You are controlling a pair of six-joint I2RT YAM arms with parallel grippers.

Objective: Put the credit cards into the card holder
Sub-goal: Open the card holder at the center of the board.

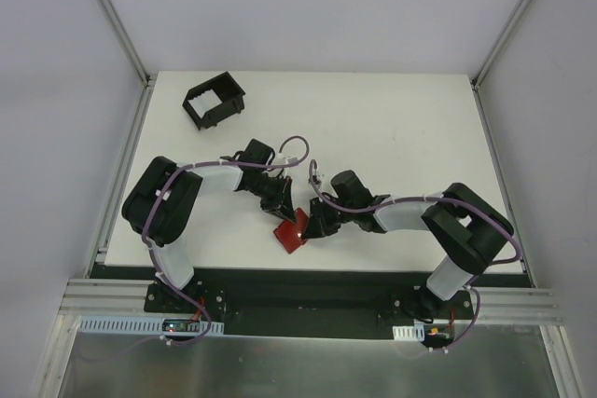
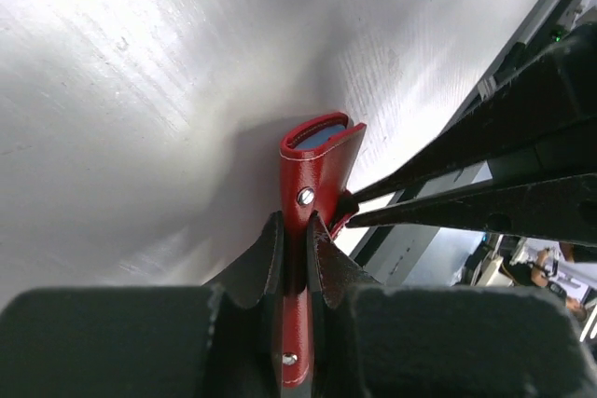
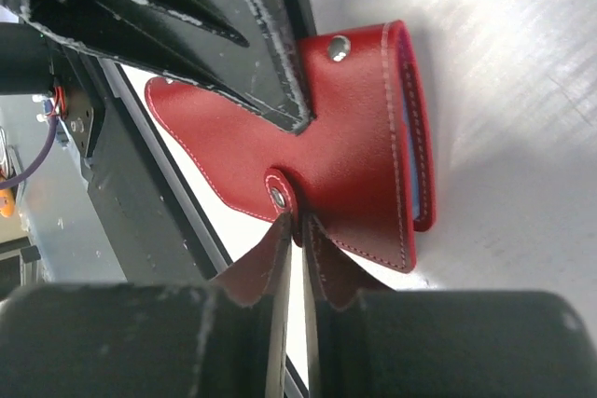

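Observation:
The red card holder (image 1: 289,232) stands on edge on the white table between both arms, near the front edge. My left gripper (image 2: 296,230) is shut on one red flap of the card holder (image 2: 312,160), just below a silver snap. My right gripper (image 3: 297,221) is closed to a thin slit, and its tips pinch the card holder (image 3: 354,146) at the edge by the snap tab. A pale blue strip (image 2: 322,134) shows inside the fold; I cannot tell whether it is lining or a card. No credit cards show plainly.
A black open-sided box (image 1: 215,100) sits at the back left of the table (image 1: 392,128). The table's front edge and the black mounting rail (image 1: 308,284) lie just in front of the card holder. Grey walls enclose the sides.

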